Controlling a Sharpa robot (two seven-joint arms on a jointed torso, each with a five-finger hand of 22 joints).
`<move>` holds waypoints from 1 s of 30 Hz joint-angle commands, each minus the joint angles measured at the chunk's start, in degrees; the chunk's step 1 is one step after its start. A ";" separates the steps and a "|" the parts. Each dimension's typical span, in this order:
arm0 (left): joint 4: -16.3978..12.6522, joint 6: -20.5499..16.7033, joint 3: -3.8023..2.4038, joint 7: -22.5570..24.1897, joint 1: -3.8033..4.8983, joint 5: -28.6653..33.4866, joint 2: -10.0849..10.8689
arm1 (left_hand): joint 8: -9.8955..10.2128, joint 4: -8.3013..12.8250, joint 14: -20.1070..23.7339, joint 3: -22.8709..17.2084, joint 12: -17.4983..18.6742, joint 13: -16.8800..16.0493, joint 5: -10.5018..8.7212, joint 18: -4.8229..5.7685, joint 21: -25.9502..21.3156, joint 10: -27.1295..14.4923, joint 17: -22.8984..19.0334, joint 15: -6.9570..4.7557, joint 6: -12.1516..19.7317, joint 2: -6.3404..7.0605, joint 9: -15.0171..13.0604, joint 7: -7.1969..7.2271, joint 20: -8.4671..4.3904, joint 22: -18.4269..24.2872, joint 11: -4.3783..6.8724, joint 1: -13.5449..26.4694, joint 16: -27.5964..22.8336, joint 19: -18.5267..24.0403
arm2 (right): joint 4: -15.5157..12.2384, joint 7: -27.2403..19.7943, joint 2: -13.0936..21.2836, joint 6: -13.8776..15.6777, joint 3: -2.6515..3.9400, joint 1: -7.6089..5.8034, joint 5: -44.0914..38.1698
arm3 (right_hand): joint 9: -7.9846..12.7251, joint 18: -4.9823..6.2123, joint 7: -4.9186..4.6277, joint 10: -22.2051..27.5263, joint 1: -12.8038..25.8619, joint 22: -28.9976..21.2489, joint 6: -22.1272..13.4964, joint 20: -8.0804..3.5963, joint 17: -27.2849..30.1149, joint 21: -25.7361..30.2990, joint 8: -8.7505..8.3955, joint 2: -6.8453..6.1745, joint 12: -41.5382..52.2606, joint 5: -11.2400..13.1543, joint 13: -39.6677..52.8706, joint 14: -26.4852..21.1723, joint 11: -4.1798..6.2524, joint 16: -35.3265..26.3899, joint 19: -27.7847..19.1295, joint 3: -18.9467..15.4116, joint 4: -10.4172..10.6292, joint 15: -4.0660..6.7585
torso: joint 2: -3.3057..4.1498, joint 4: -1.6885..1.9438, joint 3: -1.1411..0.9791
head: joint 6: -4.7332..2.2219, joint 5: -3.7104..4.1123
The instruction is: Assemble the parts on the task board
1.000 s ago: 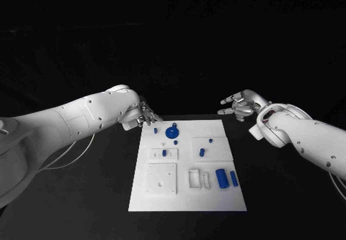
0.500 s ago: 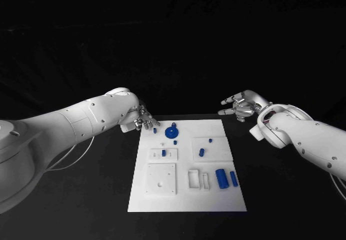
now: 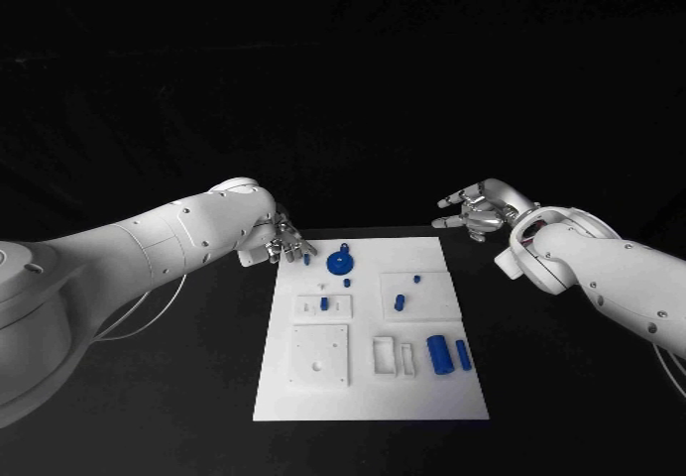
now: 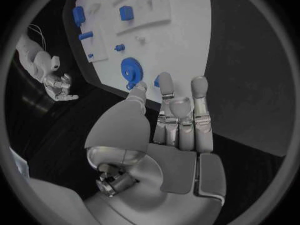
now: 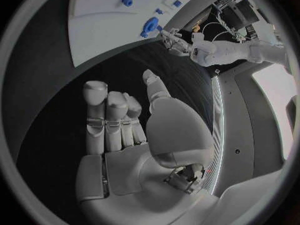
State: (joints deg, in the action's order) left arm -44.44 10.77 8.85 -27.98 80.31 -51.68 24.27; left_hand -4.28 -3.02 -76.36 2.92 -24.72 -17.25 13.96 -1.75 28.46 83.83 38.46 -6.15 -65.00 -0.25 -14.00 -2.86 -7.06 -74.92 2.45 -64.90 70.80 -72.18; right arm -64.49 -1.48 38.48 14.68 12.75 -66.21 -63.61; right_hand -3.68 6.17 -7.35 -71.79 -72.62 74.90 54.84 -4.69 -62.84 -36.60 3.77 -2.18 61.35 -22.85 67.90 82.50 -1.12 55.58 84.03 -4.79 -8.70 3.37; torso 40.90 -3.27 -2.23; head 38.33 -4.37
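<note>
The white task board (image 3: 372,387) lies in the middle of the black table. A blue gear (image 3: 342,263) sits near its far edge, with a small blue peg (image 3: 307,259) to its left. Two blue cylinders (image 3: 440,353) lie at the near right, and small blue pieces (image 3: 401,300) stand mid-board. My left hand (image 3: 287,239) hovers at the board's far left corner, its fingers extended and holding nothing. In the left wrist view its fingertips (image 4: 165,81) reach close to the gear (image 4: 131,75). My right hand (image 3: 476,212) hangs beyond the far right corner, empty, with its fingers (image 5: 95,97) apart.
White raised blocks (image 3: 320,353) and a slotted holder (image 3: 388,355) sit on the near half of the board. Black table surface (image 3: 572,377) surrounds the board on all sides. My left forearm (image 3: 158,238) stretches across the table's left side.
My left hand has edged a little left and nearer, toward the board's far left corner. The right hand has stayed put.
</note>
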 commanded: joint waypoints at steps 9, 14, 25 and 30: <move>0.41 1.71 0.08 0.89 -0.54 0.26 -0.37 | -0.08 1.08 -0.36 0.22 -0.66 -0.03 0.40 -0.16 0.46 2.80 0.45 -0.03 -1.34 -2.39 -0.18 0.41 -0.20 -1.08 -0.16 -0.25 0.61 -0.13 | -0.06 -0.23 -0.12 -0.07 0.04 0.01 -0.51 | 0.00 1.03 0.14 0.38 -0.01 3.36 -0.08 0.37 0.02 0.12 -0.20 0.26 -0.30 -0.35 -0.05 -0.21 0.14 -0.25 2.89 0.04 0.17 -0.09 | 0.04 0.02 0.02 | 0.32 0.12; 0.57 1.40 0.08 1.04 -0.63 0.59 -0.41 | 0.03 1.55 -0.46 0.11 -0.90 0.03 0.37 -0.10 0.56 2.79 0.60 -0.08 -1.88 -3.60 -0.21 0.61 -0.25 -1.08 -0.06 -0.69 0.72 -0.15 | -0.05 -0.24 -0.17 -0.10 0.04 0.01 -0.51 | 0.00 1.03 0.14 0.38 -0.01 3.36 -0.08 0.37 0.02 0.12 -0.20 0.26 -0.30 -0.35 -0.05 -0.21 0.14 -0.25 2.89 0.04 0.17 -0.09 | 0.04 0.07 0.07 | 0.24 0.12; 0.70 0.23 0.09 1.66 -0.74 1.88 -0.52 | 0.07 2.32 -0.59 -0.87 -1.05 0.18 0.39 -0.05 0.67 2.80 0.71 -0.16 -1.93 -6.11 -0.36 0.79 -0.33 -1.08 0.03 -2.29 0.75 -0.21 | 0.14 -0.22 -0.41 -0.34 0.04 0.01 -0.51 | -0.02 1.03 0.17 0.32 0.04 3.34 0.28 0.36 0.01 0.06 -0.18 0.40 -0.23 -0.35 -0.01 -0.18 0.16 -0.29 2.89 0.05 0.17 -0.08 | 0.04 0.04 0.09 | 0.20 0.20; 0.67 -0.27 0.09 1.97 -0.76 2.43 -0.57 | -0.03 3.04 -0.79 -1.40 -1.26 0.20 0.63 -0.02 0.77 2.83 1.05 -0.21 -2.02 -6.76 -0.51 0.89 -0.38 -1.10 0.10 -3.33 0.95 -0.28 | 0.22 -0.19 -0.49 -0.47 0.04 0.01 -0.51 | -0.02 1.03 0.17 0.32 0.04 3.34 0.28 0.36 0.01 0.06 -0.18 0.40 -0.23 -0.35 -0.01 -0.18 0.16 -0.29 2.89 0.05 0.17 -0.08 | 0.08 0.03 0.06 | 0.24 0.16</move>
State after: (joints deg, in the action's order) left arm -43.72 11.21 8.95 -27.05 79.62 -50.41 23.88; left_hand -4.27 -0.13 -76.61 1.47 -25.84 -17.10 14.47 -1.75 29.05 83.84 39.48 -6.38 -66.73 -6.73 -14.41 -2.15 -7.28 -74.94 2.46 -68.22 71.63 -72.40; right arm -64.28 -1.47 38.05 14.65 12.76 -66.21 -63.65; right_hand -3.68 6.17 -7.35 -71.79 -72.62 74.90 54.84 -4.69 -62.85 -36.60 3.77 -2.18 61.35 -22.85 67.91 82.50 -1.12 55.58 84.03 -4.79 -8.70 3.37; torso 40.95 -3.22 -2.14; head 38.49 -4.18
